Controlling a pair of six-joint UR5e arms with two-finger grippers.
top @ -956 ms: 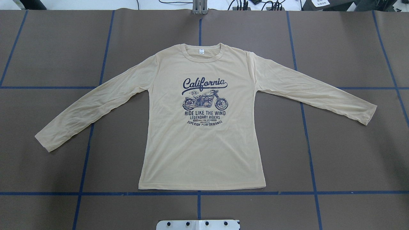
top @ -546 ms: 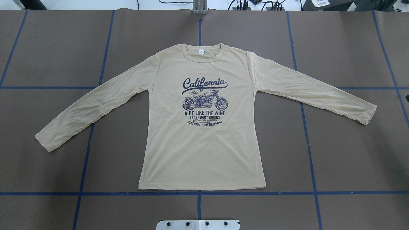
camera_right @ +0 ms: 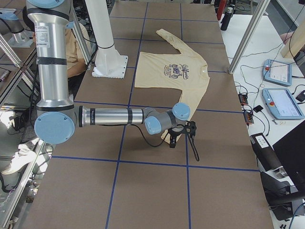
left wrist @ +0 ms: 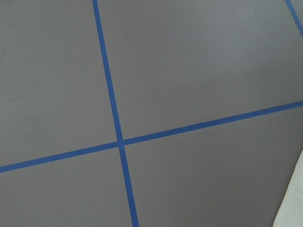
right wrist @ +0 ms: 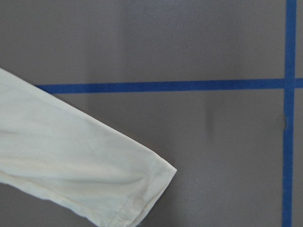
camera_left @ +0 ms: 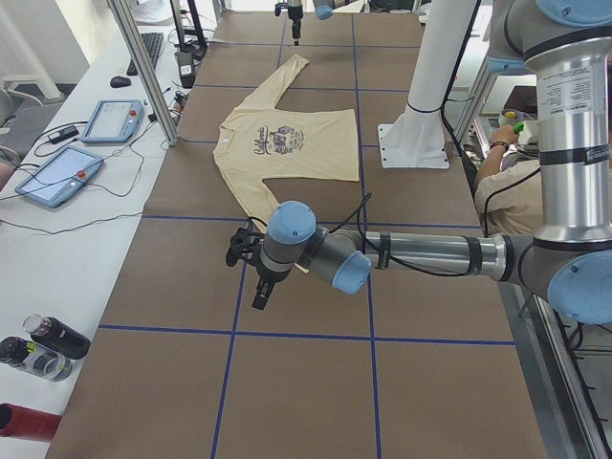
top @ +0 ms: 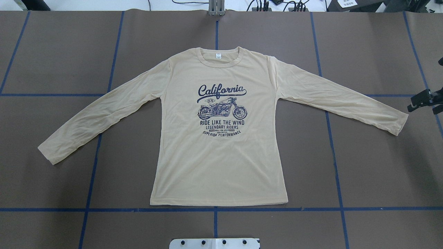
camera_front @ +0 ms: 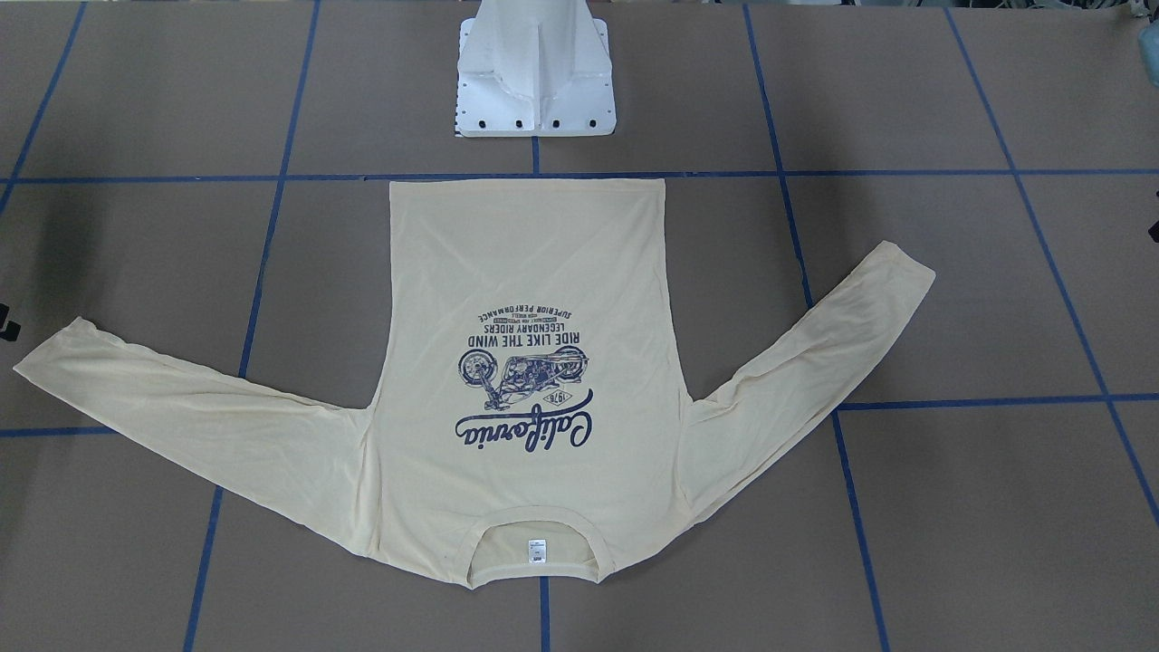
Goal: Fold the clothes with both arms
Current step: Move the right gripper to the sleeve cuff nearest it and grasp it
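- Cream-yellow long-sleeved T-shirt (top: 221, 155) of thin fabric, with a navy "California" motorcycle print, lies flat and face up in the middle of the brown blue-taped surface (top: 380, 166). Its collar points away from the robot and both sleeves are spread wide.
- We see no fold in it anywhere, so we judge the work to be at its opening step: the approach to the sleeves.
- The black two-finger right hand (top: 423, 100) hovers just beyond the right sleeve cuff (top: 398, 122), not touching it. Its wrist camera looks straight down on that cuff. We cannot tell whether its fingers are parted.
- The black two-finger left hand (camera_left: 251, 268) hangs above the surface near the left sleeve cuff (top: 48, 152). Its wrist camera catches only a sliver of pale fabric in one corner. We cannot tell whether its fingers are parted either.
- Next, we think each hand must move in over its cuff, come down and pinch the thin cloth without bunching it. The two can then carry the sleeves in across the chest together.
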